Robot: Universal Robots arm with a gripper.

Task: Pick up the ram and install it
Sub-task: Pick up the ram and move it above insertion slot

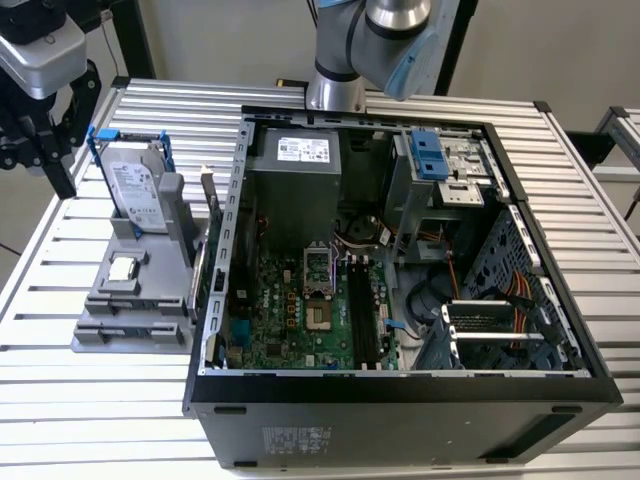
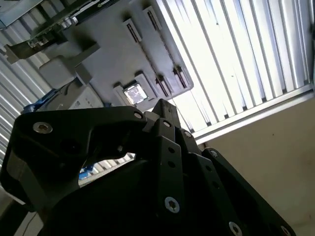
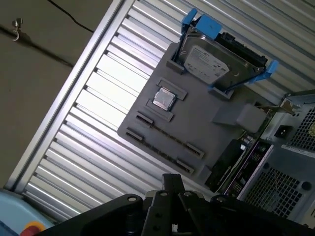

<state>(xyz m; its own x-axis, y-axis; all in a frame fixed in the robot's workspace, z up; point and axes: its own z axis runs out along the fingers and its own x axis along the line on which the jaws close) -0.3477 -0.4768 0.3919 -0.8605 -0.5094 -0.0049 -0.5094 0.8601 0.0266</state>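
Observation:
The ram stands on its long edge in the grey holder, in the slotted supports in front of the processor chip. In the first wrist view the ram is a dark stick below the processor chip. My gripper hangs at the exterior view's far left, above the table's edge and well away from the ram. Its black fingers are closed together, holding nothing. Long black memory slots lie on the motherboard inside the case.
A silver hard drive in a blue bracket leans at the back of the holder, and a small square processor chip lies in a recess in front. The ribbed aluminium table carries everything. The arm's base stands behind the case.

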